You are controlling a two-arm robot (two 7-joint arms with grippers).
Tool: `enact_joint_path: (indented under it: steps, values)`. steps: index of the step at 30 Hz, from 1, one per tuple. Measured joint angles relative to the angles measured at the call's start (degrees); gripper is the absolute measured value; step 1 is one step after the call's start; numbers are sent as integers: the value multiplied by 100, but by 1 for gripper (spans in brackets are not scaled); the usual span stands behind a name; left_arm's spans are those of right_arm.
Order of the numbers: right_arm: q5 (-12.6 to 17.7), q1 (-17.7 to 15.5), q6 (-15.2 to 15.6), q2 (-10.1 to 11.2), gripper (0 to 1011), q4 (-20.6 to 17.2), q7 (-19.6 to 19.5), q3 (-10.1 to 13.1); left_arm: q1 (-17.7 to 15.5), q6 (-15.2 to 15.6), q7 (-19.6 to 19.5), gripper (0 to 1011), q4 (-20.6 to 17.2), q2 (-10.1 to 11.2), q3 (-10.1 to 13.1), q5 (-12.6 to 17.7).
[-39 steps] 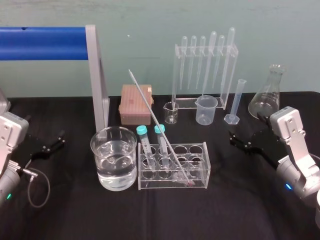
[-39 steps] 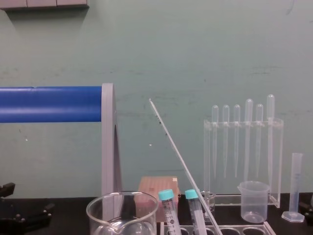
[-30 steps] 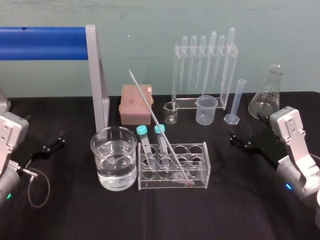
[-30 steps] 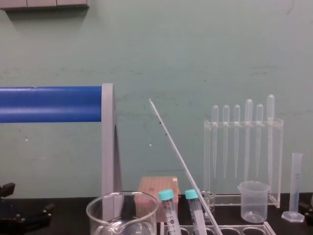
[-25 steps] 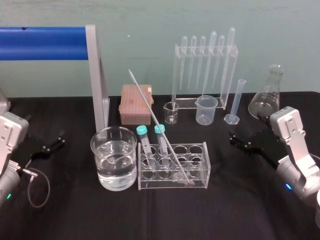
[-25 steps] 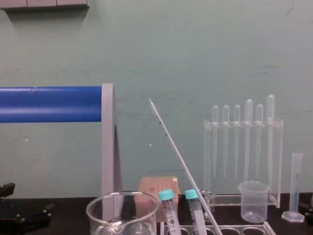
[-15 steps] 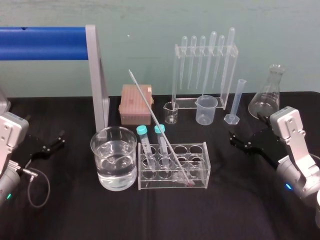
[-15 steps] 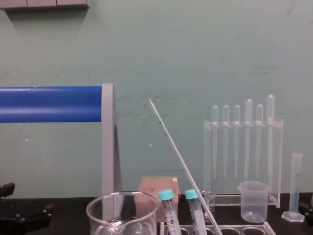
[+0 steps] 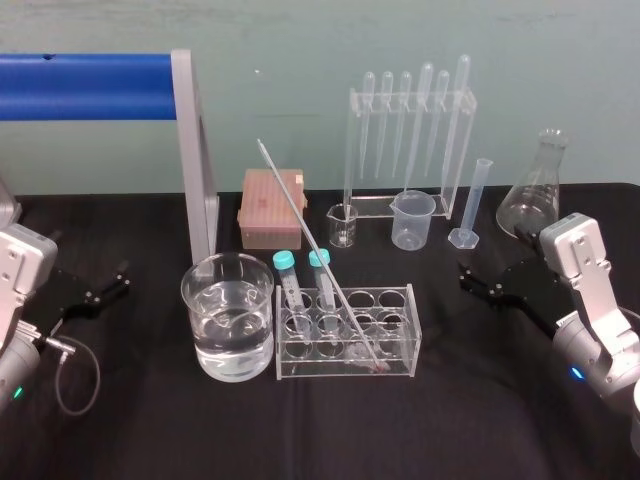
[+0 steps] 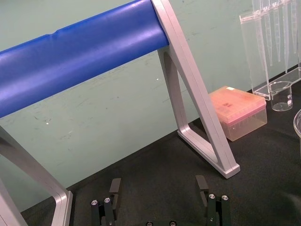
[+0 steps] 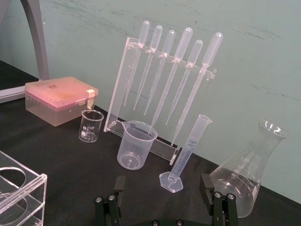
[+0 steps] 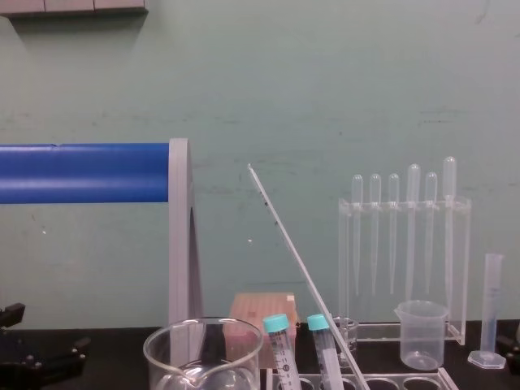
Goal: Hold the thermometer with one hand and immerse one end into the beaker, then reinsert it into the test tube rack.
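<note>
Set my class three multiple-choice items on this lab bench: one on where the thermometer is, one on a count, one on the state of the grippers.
1. Where is the thermometer?
A lying flat; B leaning in the test tube rack; C held in the air.
2. How many teal-capped tubes stand in the rack?
A one; B two; C four.
3. How are the left gripper and the right gripper?
A both open and empty; B both shut; C one shut on the thermometer.
Key: 1 B, its lower end sits in the rack. 2 B, two teal caps show side by side. 3 A, each wrist view shows fingers apart with nothing between.
</note>
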Motion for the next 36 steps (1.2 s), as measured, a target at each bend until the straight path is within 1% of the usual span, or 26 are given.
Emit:
enact_joint_path:
  steps: [20,22,24,25,26,27,28,30,33,34,35,36]
  values:
    - [0,0,0,0,1000,0,0,0,0,0,0,1008,0,0,0,0]
    - [51,0,48,23,1000,-30,99,36,0,0,0,1008,0,0,0,0]
    - [240,-4,149,47,1000,-113,281,119,0,0,0,1008,0,0,0,0]
    - [521,-24,313,72,1000,-232,509,238,0,0,0,1008,0,0,0,0]
    - [671,-31,408,85,1000,-303,630,295,0,0,0,1008,0,0,0,0]
    - [1000,-35,643,120,1000,-461,891,420,0,0,0,1008,0,0,0,0]
    - [1000,-35,643,120,1000,-461,891,420,0,0,0,1008,0,0,0,0]
    - [1621,16,1236,184,1000,-776,1406,619,0,0,0,1008,0,0,0,0]
    - [1927,103,1636,219,1000,-963,1695,697,0,0,0,1008,0,0,0,0]
    - [2084,191,1875,230,1000,-1073,1897,716,0,0,0,1008,0,0,0,0]
    - [2148,239,1979,231,1000,-1113,1988,718,0,0,0,1008,0,0,0,1]
    - [2266,348,2158,228,1000,-1203,2194,703,0,0,0,1008,0,0,0,0]
